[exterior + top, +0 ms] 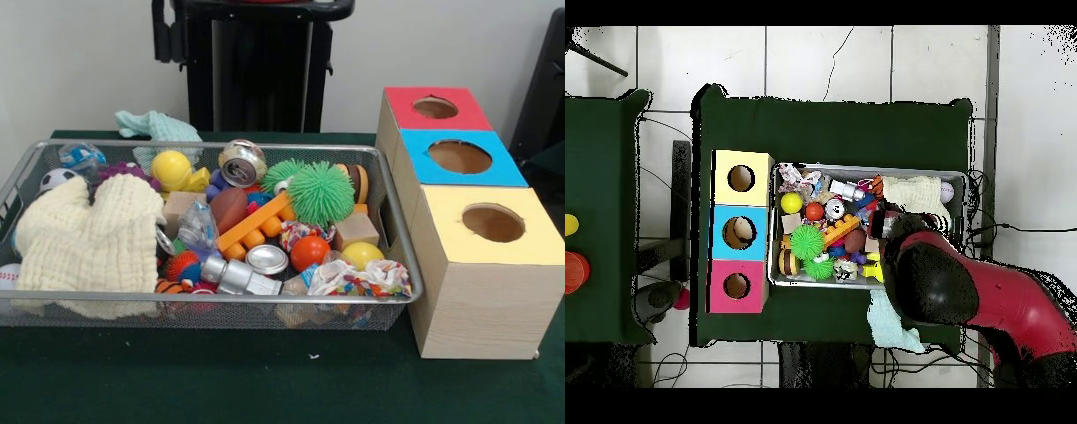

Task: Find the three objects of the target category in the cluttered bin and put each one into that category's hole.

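The wire mesh bin [221, 299] sits on the green table, full of mixed toys; it also shows in the overhead view [865, 168]. An orange tiger plush with black stripes [166, 286] lies low at the bin's near side, half under a cream cloth, and its orange also shows from above [877, 184]. A small yellow item [198, 181] lies beside a yellow ball; I cannot tell whether it is plush. The red-surrounded hole [434, 107] is on the farthest box [736, 286]. The gripper [887, 225] shows as a dark end of the red arm over the bin.
A cream knitted cloth [88, 238] covers the bin's left part. A green spiky ball [320, 193], cans [242, 162] and an orange ball [309, 252] lie among the clutter. The blue hole [459, 156] and yellow hole [493, 223] are nearer. A teal cloth [154, 125] lies behind the bin.
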Action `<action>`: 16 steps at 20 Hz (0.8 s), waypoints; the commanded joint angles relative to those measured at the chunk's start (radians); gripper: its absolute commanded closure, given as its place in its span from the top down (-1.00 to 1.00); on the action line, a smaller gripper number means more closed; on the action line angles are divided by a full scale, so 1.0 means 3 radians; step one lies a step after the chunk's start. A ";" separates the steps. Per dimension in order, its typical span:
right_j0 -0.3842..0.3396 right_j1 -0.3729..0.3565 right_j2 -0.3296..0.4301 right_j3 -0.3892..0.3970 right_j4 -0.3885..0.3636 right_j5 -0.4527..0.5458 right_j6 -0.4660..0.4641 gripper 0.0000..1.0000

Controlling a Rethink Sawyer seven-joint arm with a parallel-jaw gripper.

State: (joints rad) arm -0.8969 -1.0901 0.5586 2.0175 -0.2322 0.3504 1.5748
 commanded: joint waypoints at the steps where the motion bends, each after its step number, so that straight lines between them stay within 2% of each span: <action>1: -0.0093 0.0305 0.0179 -0.0019 -0.0656 -0.0610 -0.0208 -1.00; 5: 0.0066 0.0480 -0.0110 0.0026 -0.0945 -0.1080 0.0111 -1.00; 8: 0.0174 0.0544 -0.0287 0.0055 -0.1045 -0.1254 0.0246 -1.00; 16: 0.0471 0.0754 -0.0710 0.0124 -0.1056 -0.1666 0.0430 -1.00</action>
State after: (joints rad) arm -0.8006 -0.9373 0.4486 2.0167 -0.4920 -0.0937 1.5748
